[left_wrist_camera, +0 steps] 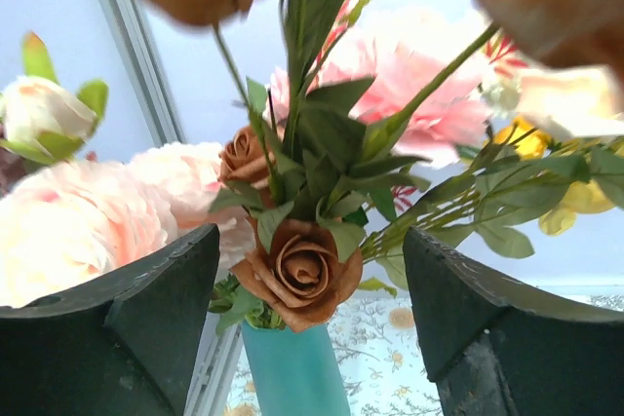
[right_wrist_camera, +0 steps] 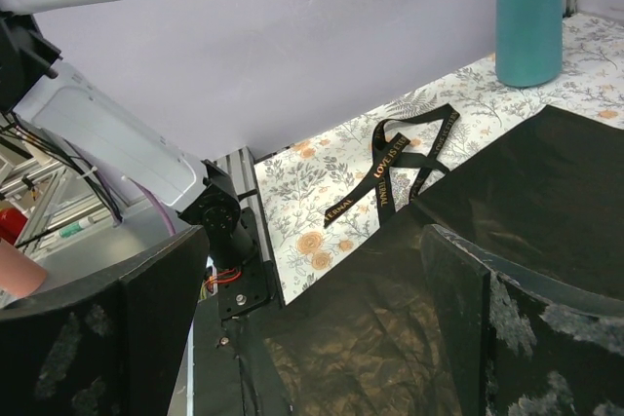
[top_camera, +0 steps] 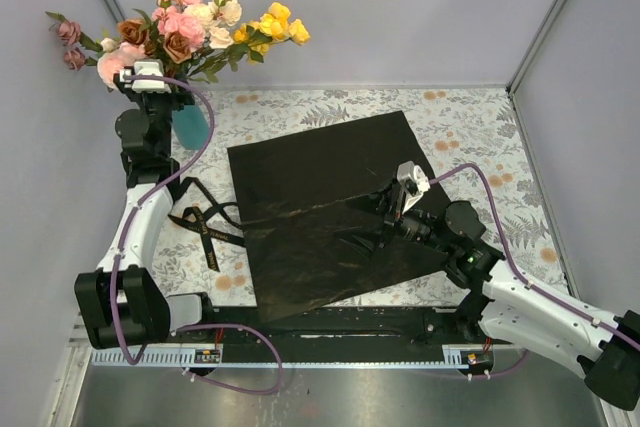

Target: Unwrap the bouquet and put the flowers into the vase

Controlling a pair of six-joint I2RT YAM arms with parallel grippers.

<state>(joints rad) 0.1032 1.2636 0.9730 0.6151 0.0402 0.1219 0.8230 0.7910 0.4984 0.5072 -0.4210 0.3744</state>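
Note:
The flowers (top_camera: 190,27), pink, cream, yellow and brownish roses, stand in the teal vase (top_camera: 190,125) at the far left back. My left gripper (top_camera: 150,87) hovers right beside them at the vase's top. Its fingers (left_wrist_camera: 146,309) stand wide apart. A brown rose (left_wrist_camera: 302,270) and the vase (left_wrist_camera: 292,372) show beyond the gap of my left gripper (left_wrist_camera: 310,241), which grips nothing. My right gripper (top_camera: 385,217) hangs open over the spread black wrapping paper (top_camera: 320,207). Nothing lies between the jaws of my right gripper (right_wrist_camera: 312,241).
A black ribbon (top_camera: 205,222) lies loose on the floral tablecloth (top_camera: 470,127), left of the paper. In the right wrist view I see the ribbon (right_wrist_camera: 400,158), the paper (right_wrist_camera: 507,192), the vase (right_wrist_camera: 529,12) and the left arm's base (right_wrist_camera: 219,221). Walls close in the back and both sides.

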